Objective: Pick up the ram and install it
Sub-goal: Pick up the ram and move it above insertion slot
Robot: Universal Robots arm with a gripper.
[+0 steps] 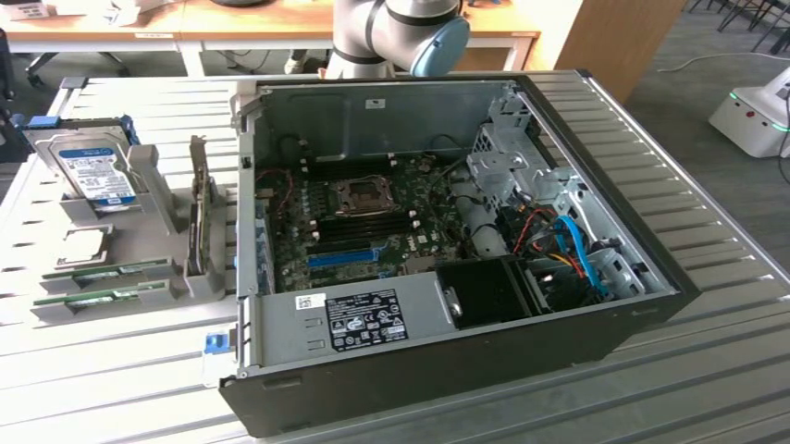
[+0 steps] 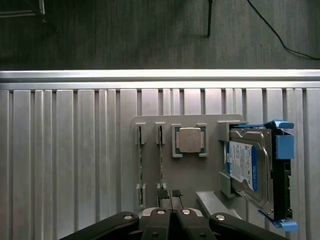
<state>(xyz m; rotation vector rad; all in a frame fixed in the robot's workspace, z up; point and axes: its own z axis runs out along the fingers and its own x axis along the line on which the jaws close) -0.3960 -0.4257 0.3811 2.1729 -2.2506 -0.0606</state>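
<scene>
Two green ram sticks (image 1: 109, 275) (image 1: 102, 298) stand on edge side by side in a grey holder (image 1: 74, 310) on the table, at the exterior view's left of the open computer case (image 1: 494, 305). From the wrist view they are thin edge-on strips (image 2: 140, 165) (image 2: 161, 165). My gripper (image 2: 170, 200) hangs above the holder, its black fingers (image 2: 162, 194) pressed together with nothing between them, their tips near one end of the nearer stick. The arm (image 1: 395, 37) rises behind the case.
The holder also carries a CPU (image 2: 189, 140), a hard drive with blue rails (image 2: 250, 170) and an upright dark expansion card (image 1: 203, 217). Inside the case lie the motherboard with black memory slots (image 1: 358, 222) and a blue slot (image 1: 339, 256). The ribbed metal table's edge (image 2: 160, 75) is close by.
</scene>
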